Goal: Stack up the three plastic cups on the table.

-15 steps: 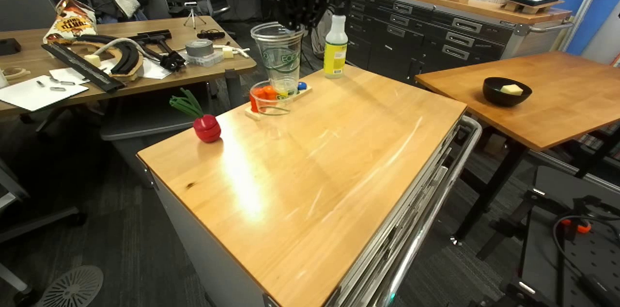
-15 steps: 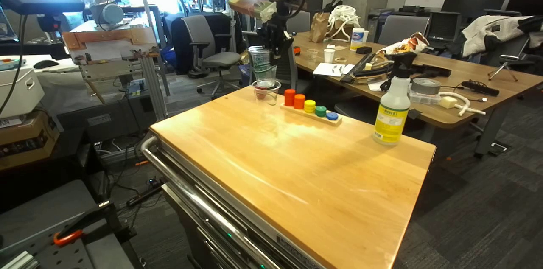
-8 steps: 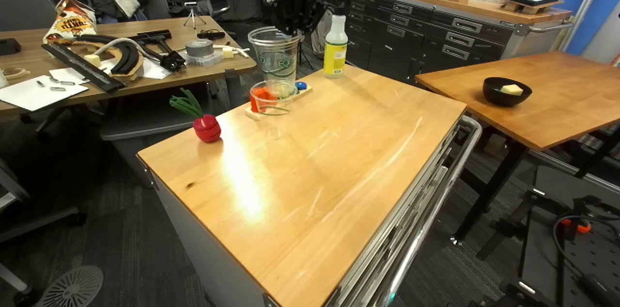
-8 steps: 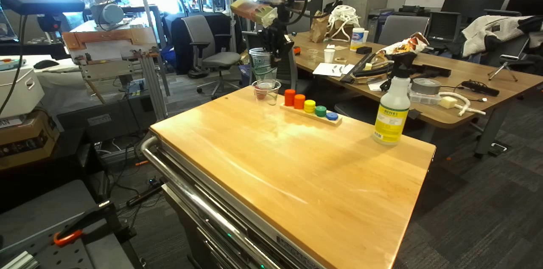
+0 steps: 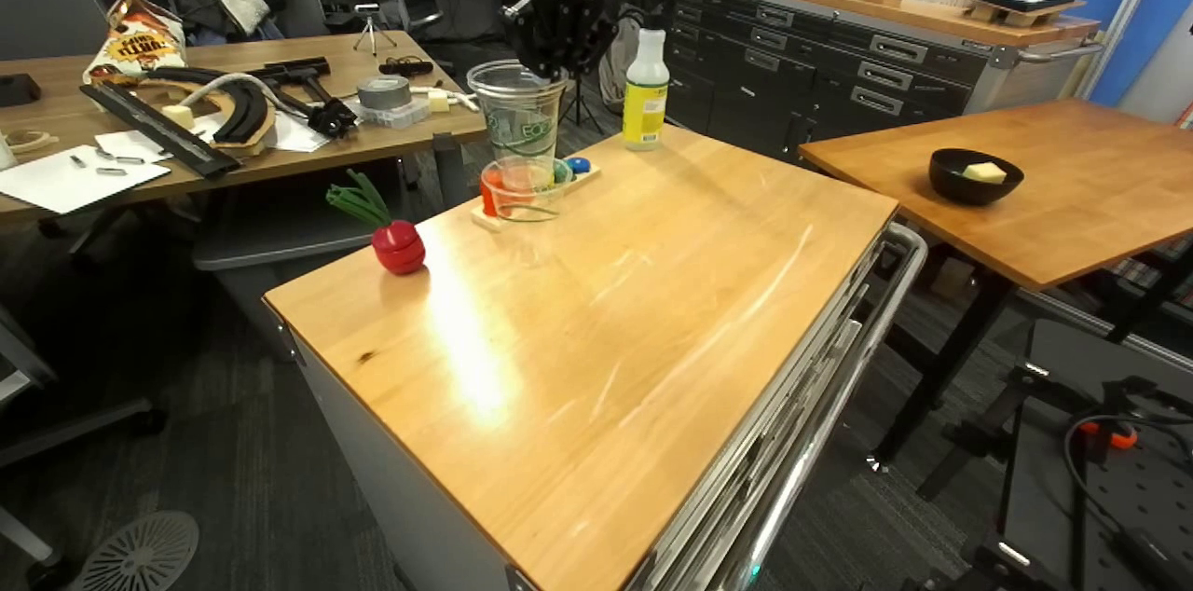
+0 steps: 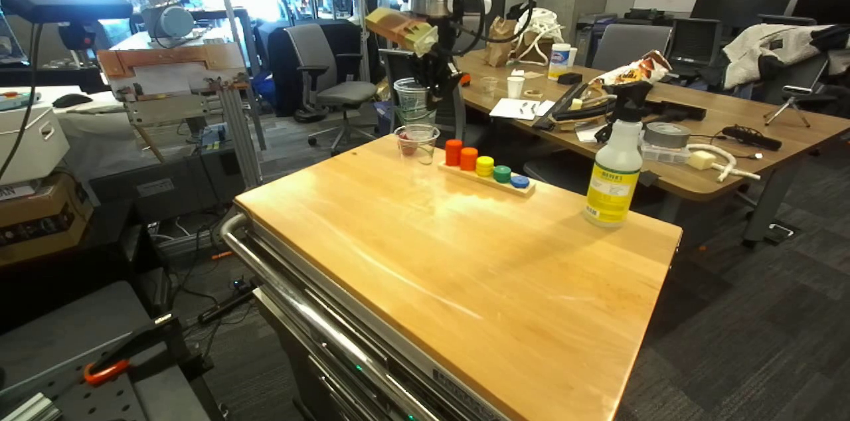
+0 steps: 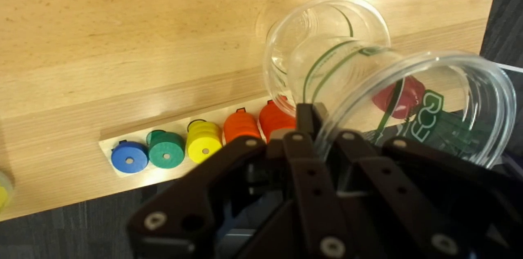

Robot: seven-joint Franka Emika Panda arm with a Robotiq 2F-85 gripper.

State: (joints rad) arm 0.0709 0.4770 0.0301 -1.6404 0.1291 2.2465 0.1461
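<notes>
My gripper (image 5: 550, 74) is shut on the rim of a clear plastic cup (image 5: 522, 125), also seen in an exterior view (image 6: 413, 97). In the wrist view the fingertips (image 7: 313, 115) pinch the rim of this cup (image 7: 425, 116). Its rim looks doubled, as if two cups are nested. It is tilted in the wrist view. A lower clear cup (image 5: 517, 207) stands upright on the table (image 5: 652, 293); it also shows in an exterior view (image 6: 418, 154) and the wrist view (image 7: 284, 26). The held cup's bottom overlaps the lower cup's mouth in all views; how deep it is I cannot tell.
A wooden strip with several coloured pegs (image 6: 485, 167) lies close beside the lower cup. A red radish-like object (image 5: 399, 246) with green leaves is near the table's edge. A yellow-labelled spray bottle (image 6: 611, 182) stands further along. A black bowl (image 5: 974, 176) is on another table.
My gripper and the held cup have moved down toward the lower cup, with a small sideways shift. The lower cup and the other things have not moved.
</notes>
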